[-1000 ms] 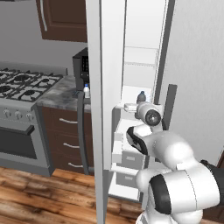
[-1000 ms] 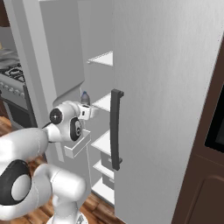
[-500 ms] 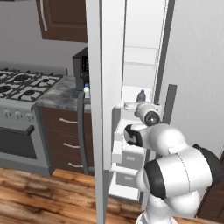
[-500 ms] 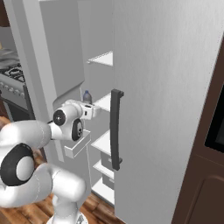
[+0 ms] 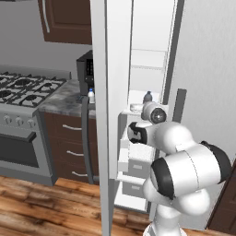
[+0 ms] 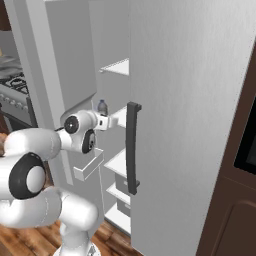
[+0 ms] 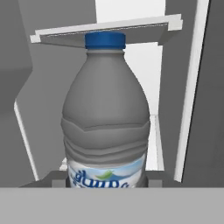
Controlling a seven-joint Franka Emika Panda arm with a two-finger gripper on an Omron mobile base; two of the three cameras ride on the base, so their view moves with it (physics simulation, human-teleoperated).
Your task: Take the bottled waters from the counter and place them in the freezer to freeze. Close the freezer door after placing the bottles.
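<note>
The gripper (image 6: 103,121), clenched on the grey bottle (image 7: 105,113), had carried it deeper into the freezer (image 5: 145,69) over the last second, toward twelve o'clock above a shelf (image 6: 121,116). The white bottle (image 5: 91,95) waited on the counter (image 5: 64,99), so half remained.

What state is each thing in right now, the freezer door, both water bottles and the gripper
freezer door: swung open.
freezer: open, white shelves showing.
greyish bottle: upright, capped, gripped and at the freezer's opening.
white bottle: standing on the counter, not yet moved.
gripper: shut on the greyish bottle.
fridge door: closed.
</note>
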